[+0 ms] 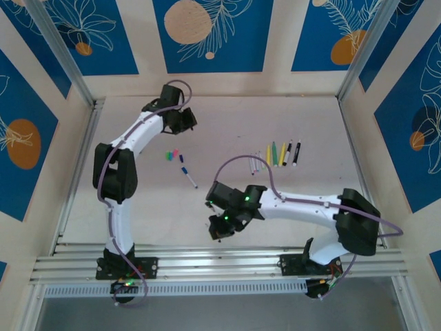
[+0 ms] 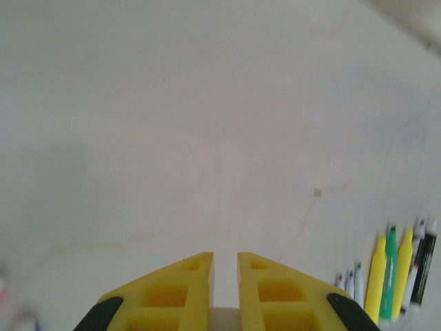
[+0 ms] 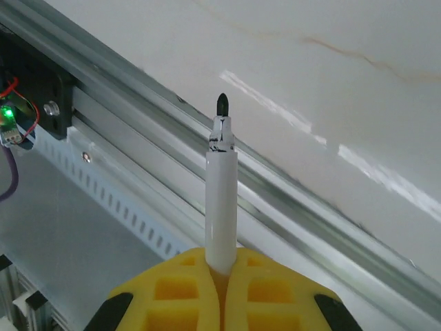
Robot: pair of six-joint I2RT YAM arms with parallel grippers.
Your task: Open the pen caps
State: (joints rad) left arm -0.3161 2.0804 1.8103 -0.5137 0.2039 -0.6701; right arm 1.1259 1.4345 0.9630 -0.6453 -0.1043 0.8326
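An uncapped white pen [image 3: 221, 207] is being pinched in the right claw [image 3: 222, 265], barrel pointing straight out over the bench [image 1: 227, 131] edge; the pen row [image 1: 281, 153] is lying beyond, nearer that arm. Left claw [image 2: 225, 269] nearly closed.

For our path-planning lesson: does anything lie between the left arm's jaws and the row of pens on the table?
Nothing visible does. Only bare table separates the left gripper, jaws nearly shut, from the row of pens; the green and pink caps lie off that line.
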